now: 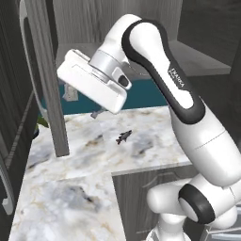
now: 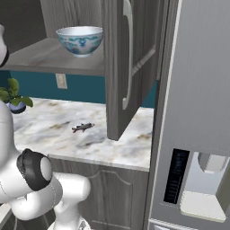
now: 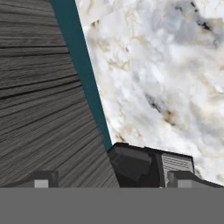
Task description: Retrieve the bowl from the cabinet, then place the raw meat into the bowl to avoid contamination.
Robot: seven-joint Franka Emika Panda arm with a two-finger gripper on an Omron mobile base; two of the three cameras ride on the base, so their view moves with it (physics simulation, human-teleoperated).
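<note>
Left base view: arm's white base and elbow sit closest, low right; the wrist swings up and left, and the gripper [image 1: 100, 113] hangs just under the white hand, over the marble surface [image 1: 70, 197]. The raw meat [image 1: 124, 137] lies on that surface a little right of and below the hand, long axis slanting, tail low-left. Open cabinet door [image 1: 49, 80] stands on edge just left of the hand.

Right base view: arm's dark joint nearest, low left. The bowl [image 2: 80, 40] sits upright on the cabinet [image 2: 130, 67] shelf, near its front edge, beside the open door. Meat lies on the surface below, near a potted plant [image 2: 12, 96].

Hand view: jaws spread wide, holding nothing; grey wood grain on one side, marble on the other. The bowl likely sits above the jaws, so the reach has to go up to the shelf.
</note>
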